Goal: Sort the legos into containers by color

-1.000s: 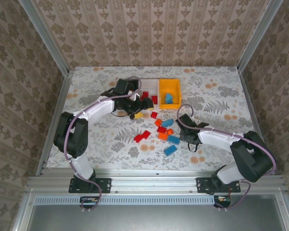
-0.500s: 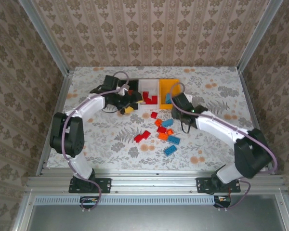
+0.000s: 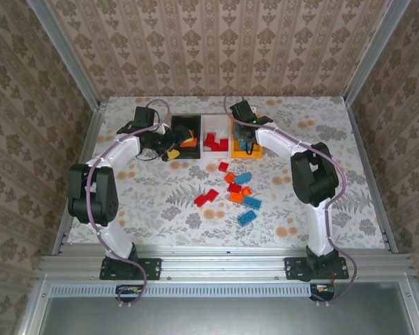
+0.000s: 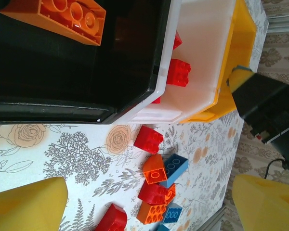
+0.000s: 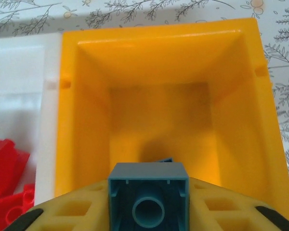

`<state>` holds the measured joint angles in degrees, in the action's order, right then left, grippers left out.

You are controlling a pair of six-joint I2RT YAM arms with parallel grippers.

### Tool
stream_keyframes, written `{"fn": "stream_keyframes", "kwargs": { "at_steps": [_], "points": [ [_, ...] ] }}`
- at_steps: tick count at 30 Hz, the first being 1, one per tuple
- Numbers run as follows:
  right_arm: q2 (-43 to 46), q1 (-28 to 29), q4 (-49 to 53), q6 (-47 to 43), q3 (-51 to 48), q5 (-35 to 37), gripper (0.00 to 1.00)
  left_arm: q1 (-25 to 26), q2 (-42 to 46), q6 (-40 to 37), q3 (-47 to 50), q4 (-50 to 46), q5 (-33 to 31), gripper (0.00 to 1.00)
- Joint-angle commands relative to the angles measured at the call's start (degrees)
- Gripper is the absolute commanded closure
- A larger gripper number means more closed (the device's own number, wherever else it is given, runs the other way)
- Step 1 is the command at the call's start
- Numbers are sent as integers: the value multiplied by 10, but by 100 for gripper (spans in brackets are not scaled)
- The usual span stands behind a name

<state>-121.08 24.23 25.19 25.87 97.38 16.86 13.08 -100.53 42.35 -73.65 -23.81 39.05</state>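
You are looking at three bins standing side by side, upper centre of the top view: the left bin (image 3: 186, 117), the middle bin (image 3: 215, 124) and the right bin (image 3: 256, 150). One brick (image 4: 62, 17) is lying in the left bin, and several bricks (image 3: 213, 143) are sitting in the middle bin. The loose bricks (image 3: 232, 192) are lying scattered on the surface (image 3: 314, 181) below the bins. The right gripper (image 5: 148, 208) is hanging over the right bin, carrying a held brick (image 5: 148, 192) between its jaws.
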Motion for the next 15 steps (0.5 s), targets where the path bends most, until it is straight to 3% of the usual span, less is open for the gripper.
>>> {"fn": "stream_keyframes", "kwargs": {
  "at_steps": [1, 6, 10, 15],
  "points": [
    [-21, -3, 48, -11, 39, -23, 61, 1, 0, -1, -2, 5, 9, 10],
    [-20, -3, 52, 0, 40, -29, 47, 1, 2, -2, -4, 3, 7, 10],
    [0, -1, 69, -4, 47, -27, 46, 1, 2, -2, -3, 3, 7, 10],
    [137, 22, 6, -2, -61, 4, 45, 4, 9, -2, -1, 3, 6, 10]
  ]
}}
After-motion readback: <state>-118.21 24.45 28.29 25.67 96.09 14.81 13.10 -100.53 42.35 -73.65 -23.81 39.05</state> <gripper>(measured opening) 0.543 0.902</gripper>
